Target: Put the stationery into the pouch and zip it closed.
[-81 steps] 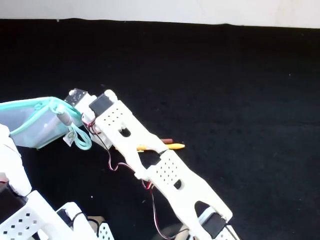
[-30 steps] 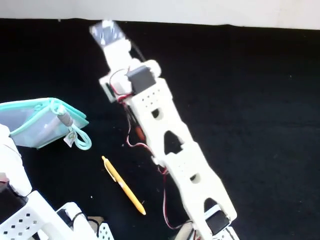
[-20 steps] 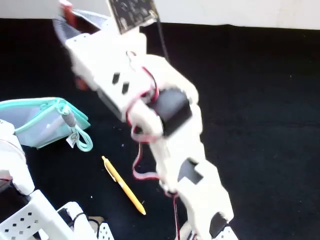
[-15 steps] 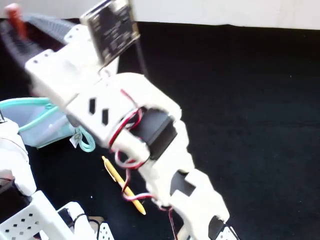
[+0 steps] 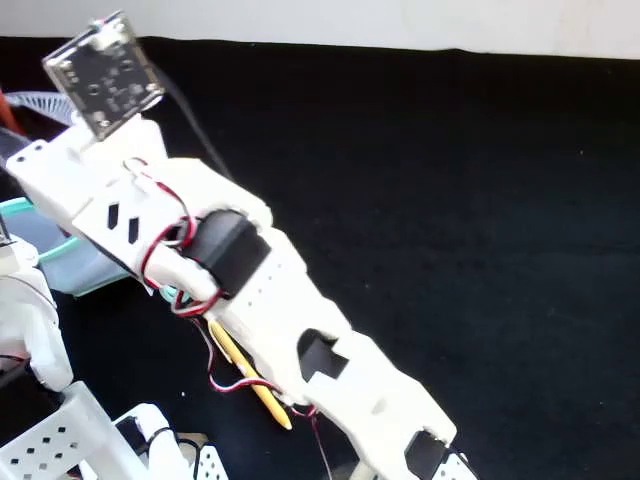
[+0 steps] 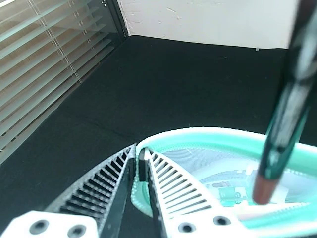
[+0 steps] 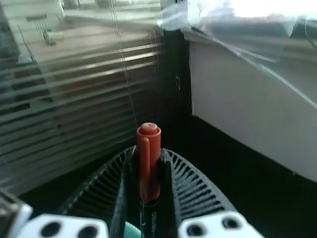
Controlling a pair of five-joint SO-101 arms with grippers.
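A teal-rimmed clear pouch lies at the table's left with its mouth open. My left gripper is shut on the pouch's rim. My right gripper is shut on a red-capped marker and holds it upright. In the high view the right gripper is at the far left, above the pouch. The marker's dark body and reddish tip hang over the pouch opening. A yellow pen lies on the table, partly under the right arm.
The black table top stretches to the right and back, up to a white wall. The left arm's white base stands at the front left. Window blinds hang beyond the table's left side.
The right arm has lifted and swung left from the back of the table to above the pouch, carrying the marker. The yellow pen shifted early on, then stayed put.
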